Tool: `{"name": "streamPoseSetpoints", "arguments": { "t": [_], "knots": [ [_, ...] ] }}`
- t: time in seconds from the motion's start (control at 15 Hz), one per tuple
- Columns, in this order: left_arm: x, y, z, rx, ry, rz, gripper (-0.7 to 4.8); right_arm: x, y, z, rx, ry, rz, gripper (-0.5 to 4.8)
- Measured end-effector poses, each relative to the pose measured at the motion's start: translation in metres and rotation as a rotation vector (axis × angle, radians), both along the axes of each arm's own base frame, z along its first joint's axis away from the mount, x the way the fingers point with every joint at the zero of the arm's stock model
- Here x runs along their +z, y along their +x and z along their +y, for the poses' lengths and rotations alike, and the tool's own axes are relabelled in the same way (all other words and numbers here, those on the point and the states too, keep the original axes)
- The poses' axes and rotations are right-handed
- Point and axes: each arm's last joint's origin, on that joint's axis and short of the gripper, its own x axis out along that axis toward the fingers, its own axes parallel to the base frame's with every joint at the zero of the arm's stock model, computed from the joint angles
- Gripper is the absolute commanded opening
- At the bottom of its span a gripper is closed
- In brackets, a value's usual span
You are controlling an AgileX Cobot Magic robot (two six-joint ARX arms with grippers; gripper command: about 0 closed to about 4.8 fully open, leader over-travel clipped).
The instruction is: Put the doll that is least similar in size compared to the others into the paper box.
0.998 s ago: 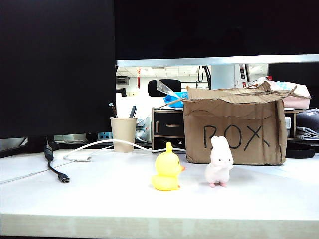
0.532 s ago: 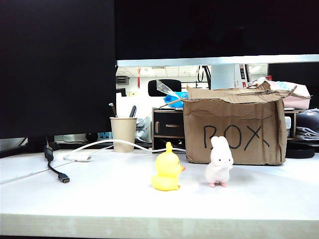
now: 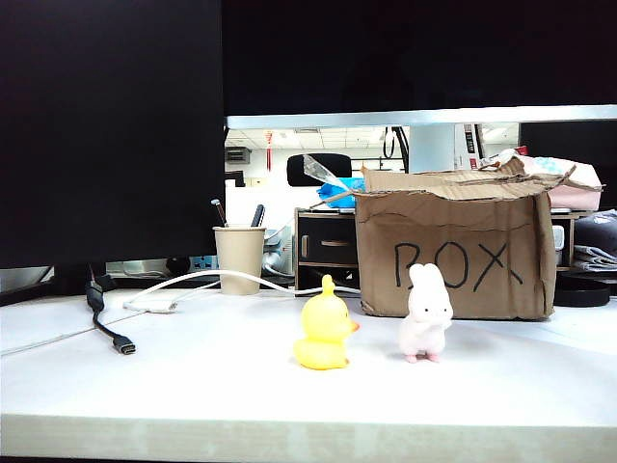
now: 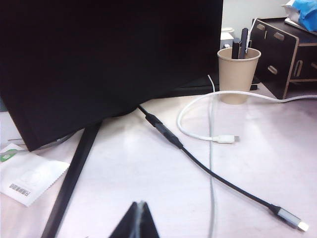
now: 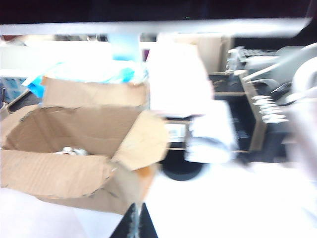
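The paper box [image 3: 453, 251], brown cardboard with "BOX" in black marker, stands at the back right of the table. In the blurred right wrist view the box [image 5: 74, 173] is open, and a small pale lump [image 5: 71, 149] lies on its floor. Blur keeps me from telling whether that lump is the doll. The doll is not in the exterior view. My right gripper [image 5: 137, 209] is shut and empty, high over the table, well back from the box. My left gripper [image 4: 140, 207] is shut and empty, low over the left of the table. Neither gripper appears in the exterior view.
A yellow duck [image 3: 323, 338] and a pale pink-white rabbit [image 3: 425, 313] stand in front of the box. A paper cup [image 3: 238, 258] with pens, a black cable [image 4: 218, 176], a white cable [image 4: 198, 134] and a monitor [image 4: 99, 59] occupy the left. A dark drawer unit [image 3: 326, 249] stands behind.
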Motion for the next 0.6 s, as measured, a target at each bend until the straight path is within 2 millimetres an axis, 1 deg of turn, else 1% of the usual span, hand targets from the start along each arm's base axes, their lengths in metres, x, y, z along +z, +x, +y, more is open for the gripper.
{"name": "streamPoseSetpoints", "arguments": {
  "t": [0.07, 0.2, 0.27, 0.4, 0.47, 0.6],
  "knots": [
    [0.0, 0.0, 0.0, 0.0, 0.0, 0.0, -0.05, -0.021, 0.002, 0.001, 0.017, 0.016, -0.038, 0.0],
    [0.0, 0.0, 0.0, 0.0, 0.0, 0.0, -0.05, -0.038, -0.004, 0.0, -0.002, 0.019, -0.095, 0.0],
    [0.0, 0.0, 0.0, 0.0, 0.0, 0.0, -0.05, -0.048, -0.003, 0.0, -0.01, 0.019, -0.073, 0.0],
    [0.0, 0.0, 0.0, 0.0, 0.0, 0.001, -0.05, -0.055, 0.0, 0.0, -0.009, 0.018, -0.048, 0.0],
    [0.0, 0.0, 0.0, 0.0, 0.0, 0.001, -0.05, -0.071, 0.006, 0.001, -0.004, 0.015, -0.024, 0.0],
    [0.0, 0.0, 0.0, 0.0, 0.0, 0.001, -0.05, -0.09, 0.013, 0.002, 0.007, 0.013, 0.009, 0.0]
  ]
}}
